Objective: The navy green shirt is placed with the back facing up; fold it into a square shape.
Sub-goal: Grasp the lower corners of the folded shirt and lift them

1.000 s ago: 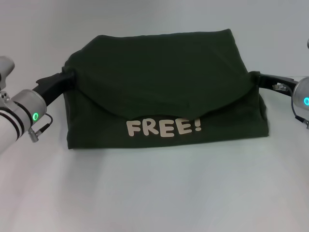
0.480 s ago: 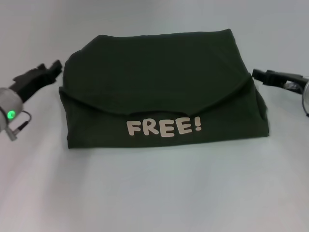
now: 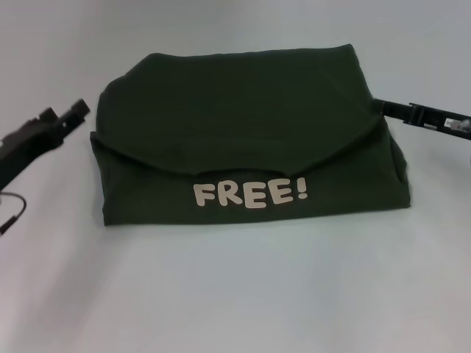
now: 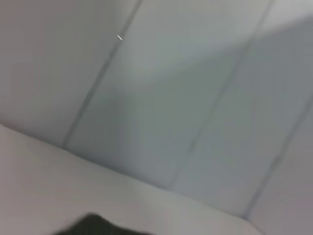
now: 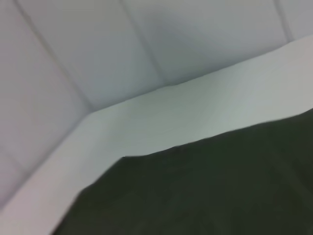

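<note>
Fingers: open on L gripper, you can't tell open/shut on R gripper; neither holds anything
L gripper: just off shirt's left edge
R gripper: at its right edge
Navy green shirt: folded on table (FREE! print showing)

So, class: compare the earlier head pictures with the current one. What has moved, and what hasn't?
Both pincers have let go of the dark olive-green folded fabric shirt and risen: the left pincer now sits clear of its left edge, while the right pincer is still at its right edge. The shirt itself, folded with "FREE!" showing, lies unchanged on the white table.
</note>
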You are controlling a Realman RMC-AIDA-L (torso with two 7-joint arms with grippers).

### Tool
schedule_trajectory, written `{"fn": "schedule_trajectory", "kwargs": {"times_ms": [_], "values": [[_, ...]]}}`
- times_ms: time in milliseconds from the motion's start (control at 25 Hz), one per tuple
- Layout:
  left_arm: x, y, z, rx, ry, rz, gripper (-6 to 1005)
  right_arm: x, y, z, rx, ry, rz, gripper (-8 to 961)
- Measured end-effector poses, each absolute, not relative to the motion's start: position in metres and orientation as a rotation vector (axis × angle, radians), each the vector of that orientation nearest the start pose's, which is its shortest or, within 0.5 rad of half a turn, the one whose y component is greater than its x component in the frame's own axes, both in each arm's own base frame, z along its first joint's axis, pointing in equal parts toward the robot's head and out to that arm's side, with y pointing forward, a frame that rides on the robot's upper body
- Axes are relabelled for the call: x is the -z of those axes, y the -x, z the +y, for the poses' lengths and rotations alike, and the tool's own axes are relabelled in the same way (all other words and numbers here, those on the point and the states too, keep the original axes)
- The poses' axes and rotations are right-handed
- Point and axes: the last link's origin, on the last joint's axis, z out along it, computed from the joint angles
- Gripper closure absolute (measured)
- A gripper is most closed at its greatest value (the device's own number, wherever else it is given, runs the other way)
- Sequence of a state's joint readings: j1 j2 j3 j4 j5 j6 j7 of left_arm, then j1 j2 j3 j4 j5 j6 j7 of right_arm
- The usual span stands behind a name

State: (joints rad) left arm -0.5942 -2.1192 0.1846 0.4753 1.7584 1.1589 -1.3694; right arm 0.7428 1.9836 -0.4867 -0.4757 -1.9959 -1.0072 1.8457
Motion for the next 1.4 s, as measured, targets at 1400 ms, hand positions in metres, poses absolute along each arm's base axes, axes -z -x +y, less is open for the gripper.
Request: {"fn": "schedule_trajectory", "kwargs": {"times_ms": [1400], "values": [[0.016, 0.331, 0.359, 0.588, 2.009, -1.295, 182, -0.061, -0.305, 0.389, -0.83, 2.045, 1.442, 246]]}}
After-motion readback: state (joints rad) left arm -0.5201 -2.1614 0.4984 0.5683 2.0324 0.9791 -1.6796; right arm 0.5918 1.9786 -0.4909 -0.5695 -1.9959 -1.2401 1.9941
